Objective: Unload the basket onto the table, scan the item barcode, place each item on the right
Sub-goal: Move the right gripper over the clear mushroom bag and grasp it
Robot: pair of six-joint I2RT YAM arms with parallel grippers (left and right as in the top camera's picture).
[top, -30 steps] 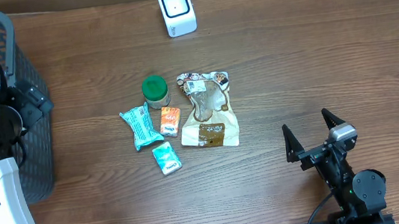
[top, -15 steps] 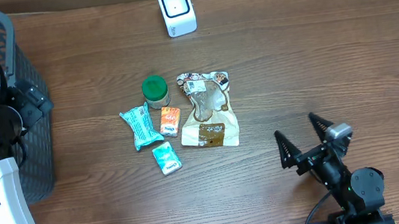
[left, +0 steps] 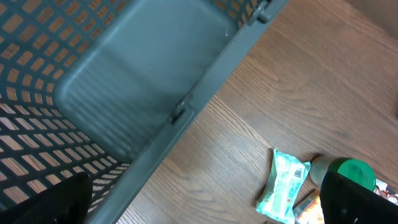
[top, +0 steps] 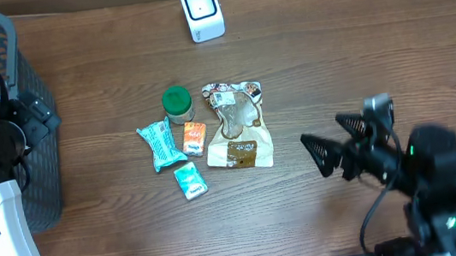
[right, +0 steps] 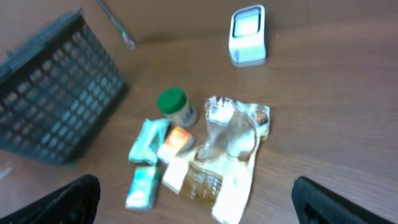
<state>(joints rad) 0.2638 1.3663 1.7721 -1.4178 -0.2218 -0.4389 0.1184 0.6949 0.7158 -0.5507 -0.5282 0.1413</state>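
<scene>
None of the five items is at the scanner yet; they lie on the worktop, and the left fingers and right fingers are spread wide, holding nothing.

We record a dark grey perforated plastic basket standing upright on the brown wood-grain table, at its left edge.

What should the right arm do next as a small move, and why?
Probably move the right gripper left and down toward the clear snack bag. Its jaws stand open and hold nothing. The bag looks like the nearest item to it, and no item has been lifted yet to bring to the white scanner at the far edge.
</scene>
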